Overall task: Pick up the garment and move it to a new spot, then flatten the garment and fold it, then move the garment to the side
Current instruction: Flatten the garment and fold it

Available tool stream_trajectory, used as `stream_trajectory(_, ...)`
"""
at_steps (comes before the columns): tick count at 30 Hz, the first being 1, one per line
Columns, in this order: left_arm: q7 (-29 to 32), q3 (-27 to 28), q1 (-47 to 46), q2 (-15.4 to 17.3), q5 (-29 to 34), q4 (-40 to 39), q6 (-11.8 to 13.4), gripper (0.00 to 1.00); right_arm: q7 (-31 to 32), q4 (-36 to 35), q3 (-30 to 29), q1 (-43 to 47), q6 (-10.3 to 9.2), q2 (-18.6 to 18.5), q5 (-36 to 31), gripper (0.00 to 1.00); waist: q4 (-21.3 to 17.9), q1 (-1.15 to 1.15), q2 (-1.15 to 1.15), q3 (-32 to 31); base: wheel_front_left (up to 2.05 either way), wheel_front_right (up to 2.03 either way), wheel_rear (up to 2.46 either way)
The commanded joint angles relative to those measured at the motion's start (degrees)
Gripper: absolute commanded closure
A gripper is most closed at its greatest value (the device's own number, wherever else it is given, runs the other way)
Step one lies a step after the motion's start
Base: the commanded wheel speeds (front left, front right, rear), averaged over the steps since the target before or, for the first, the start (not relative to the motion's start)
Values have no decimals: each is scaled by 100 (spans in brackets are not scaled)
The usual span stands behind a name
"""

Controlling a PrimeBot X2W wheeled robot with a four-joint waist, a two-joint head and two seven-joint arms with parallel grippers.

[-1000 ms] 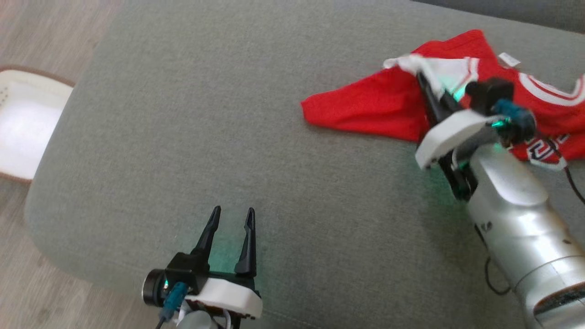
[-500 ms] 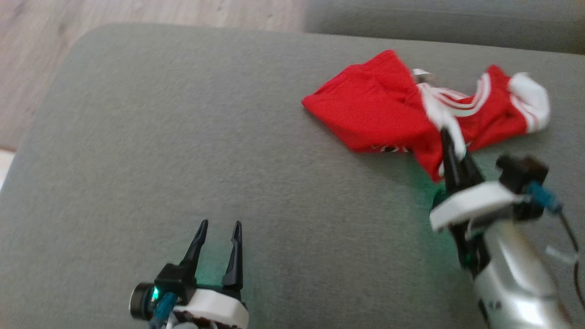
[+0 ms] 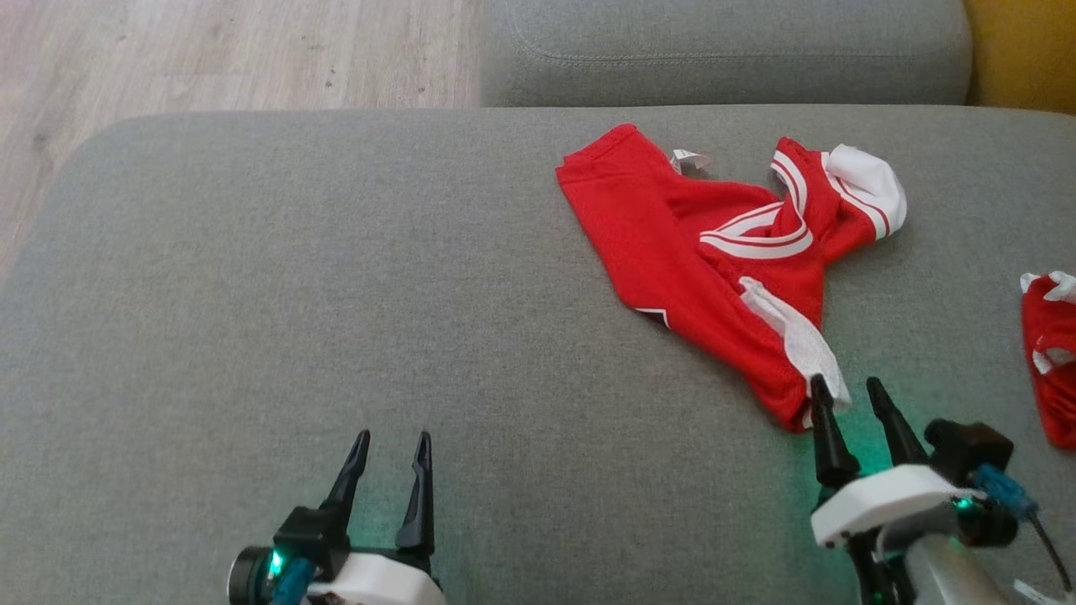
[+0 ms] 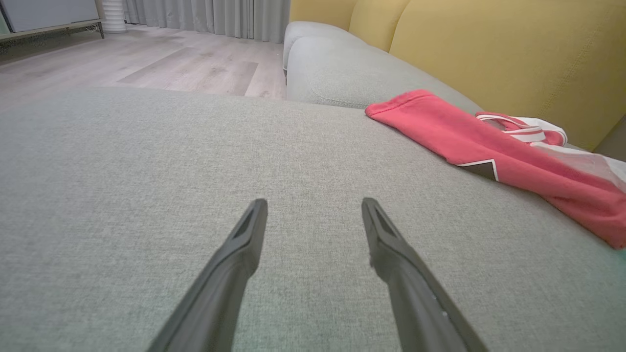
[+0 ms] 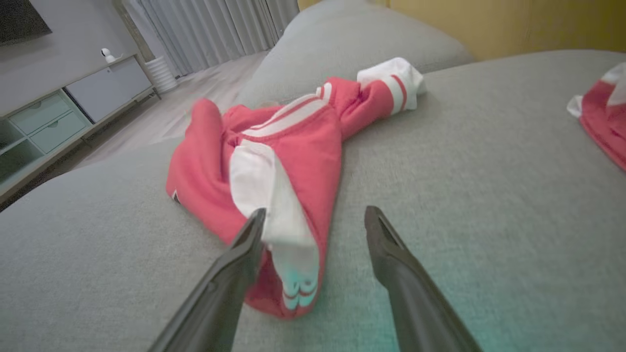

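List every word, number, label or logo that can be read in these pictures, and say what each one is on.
No text can be read anywhere.
White tag on the red garment: too small to read.
Red marks on the garment's white panel: blurred, unreadable.
Black triangle patch on the garment: no lettering visible.

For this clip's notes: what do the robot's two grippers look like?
The left gripper and right gripper each have two long, tapered black fingers on a white housing, with a black camera module, teal connector and green light. A silver forearm and thin black cable show behind the right one.
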Motion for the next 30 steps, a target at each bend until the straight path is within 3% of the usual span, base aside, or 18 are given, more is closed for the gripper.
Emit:
stream_trajectory(1, -47, 161, -68, 9, 57, -123, -14, 0, -63, -259, 142, -315, 19, 78, -140, 0, 19, 1, 0, 7, 0, 0, 0)
stream_trajectory(7, -47, 82, -96, 9, 36, -117, -22, 0, -62, -201, 186, -712, 19, 132, -385, 0, 127, 1, 0, 36, 0, 0, 0)
stream_trajectory(18, -47, -14, -159, 9, -24, -131, 20, 0, 262, 1133, -41, -1700, 19, 111, -897, 2, 389, 1, 0, 176, 0, 0, 0)
stream_trajectory(19, -47, -17, -164, 9, -26, -133, 21, 0, 254, 1221, -59, -1741, 19, 107, -922, 16, 397, 1, 0, 184, 0, 0, 0)
stream_trajectory(21, -47, -16, -170, 9, -32, -137, 23, 0, 196, 1358, -168, -1800, 19, 115, -874, 86, 406, 1, 0, 190, 0, 0, 0)
stream_trajectory(22, -47, -13, -170, 9, -35, -142, 28, 0, 147, 1393, -204, -1819, 19, 113, -870, 100, 403, 1, 0, 188, 0, 0, 0)
stream_trajectory(30, -47, 14, -129, 9, -47, -179, 57, 0, -57, 1086, -773, -1579, 19, 147, -342, 100, 214, 1, 0, 72, 0, 0, 0)
